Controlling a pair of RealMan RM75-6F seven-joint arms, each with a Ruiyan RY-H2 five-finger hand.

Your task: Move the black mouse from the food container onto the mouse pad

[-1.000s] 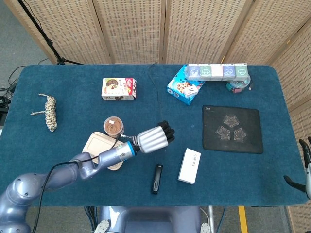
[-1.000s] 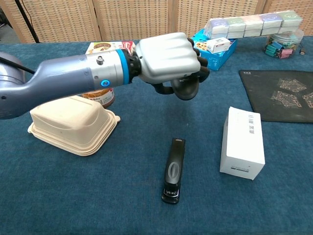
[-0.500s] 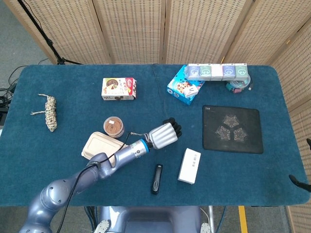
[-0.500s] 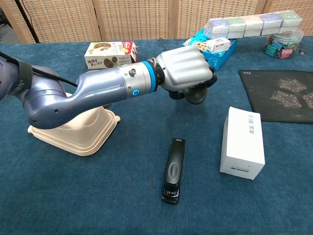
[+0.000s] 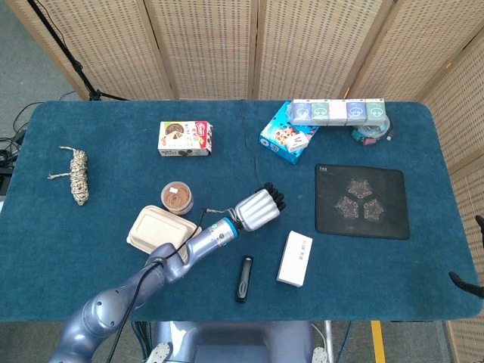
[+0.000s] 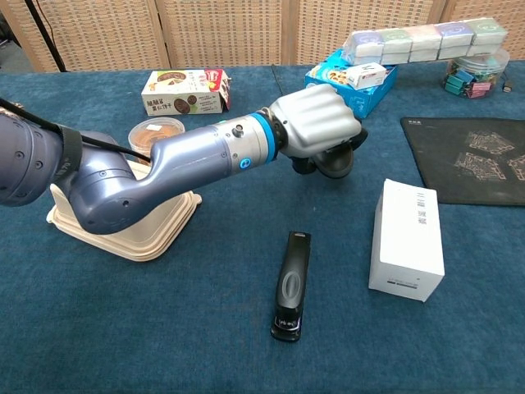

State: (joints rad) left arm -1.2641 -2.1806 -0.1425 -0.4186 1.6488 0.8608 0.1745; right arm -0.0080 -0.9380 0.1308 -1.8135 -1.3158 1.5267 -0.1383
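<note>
Black mouse [image 6: 331, 161] sits clamped under the left robot hand [image 6: 316, 123] in the chest view, carried above the bench [image 6: 164, 328] between the food container [image 6: 123, 215] on the left and the mouse pad [image 6: 476, 156] on the right (likely mid-transfer). Its rounded dark shell peeks below the hand's smooth silver back. From the head view, the left robot hand [image 5: 257, 209] hides it; the flat, matte pad [image 5: 361, 201] lies well apart, right.

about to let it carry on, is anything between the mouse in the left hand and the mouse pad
Nothing visible blocks it. The left hand holds the black mouse above bare cloth left of the mouse pad; the white box lies nearer the robot, off that line.
</note>
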